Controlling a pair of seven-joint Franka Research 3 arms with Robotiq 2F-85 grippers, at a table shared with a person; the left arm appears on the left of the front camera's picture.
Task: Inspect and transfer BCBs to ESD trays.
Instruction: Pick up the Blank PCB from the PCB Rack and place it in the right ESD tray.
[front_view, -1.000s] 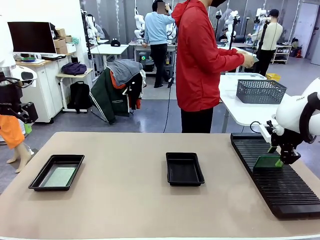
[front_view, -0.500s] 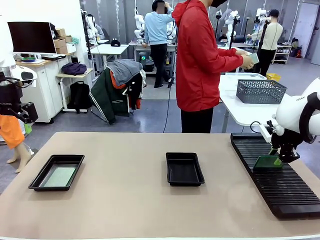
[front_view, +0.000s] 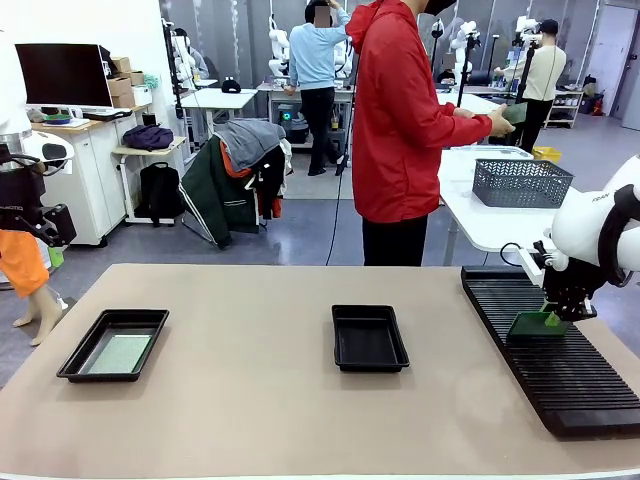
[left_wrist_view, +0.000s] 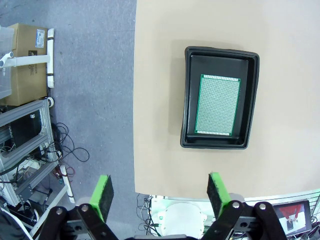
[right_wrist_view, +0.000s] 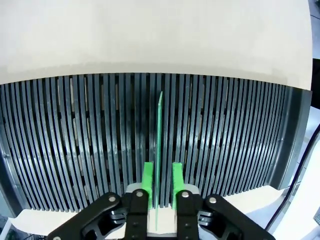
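Observation:
One BCB (front_view: 120, 353) lies flat in the left ESD tray (front_view: 75, 365); the middle ESD tray (front_view: 369, 338) holds nothing. My left gripper (left_wrist_view: 160, 192) hangs open high above the table's left edge, looking down on that tray (left_wrist_view: 189, 100) and its BCB (left_wrist_view: 218, 105). Another BCB (right_wrist_view: 159, 125) stands on edge in a slot of the black rack (right_wrist_view: 75, 130). My right gripper (right_wrist_view: 161, 170) straddles it, the green pads close on either side with slim gaps. From the front, this gripper (front_view: 552, 318) sits at the BCB's (front_view: 535, 323) right end.
The long slotted rack (front_view: 560, 380) runs along the table's right side. A person in a red jacket (front_view: 400, 120) stands beyond the far edge, holding a small board (front_view: 515, 112) over a side table with a wire basket (front_view: 520, 182).
My right gripper's jaws have narrowed around the standing BCB. The person has shifted the board in their hands. The left arm has not moved.

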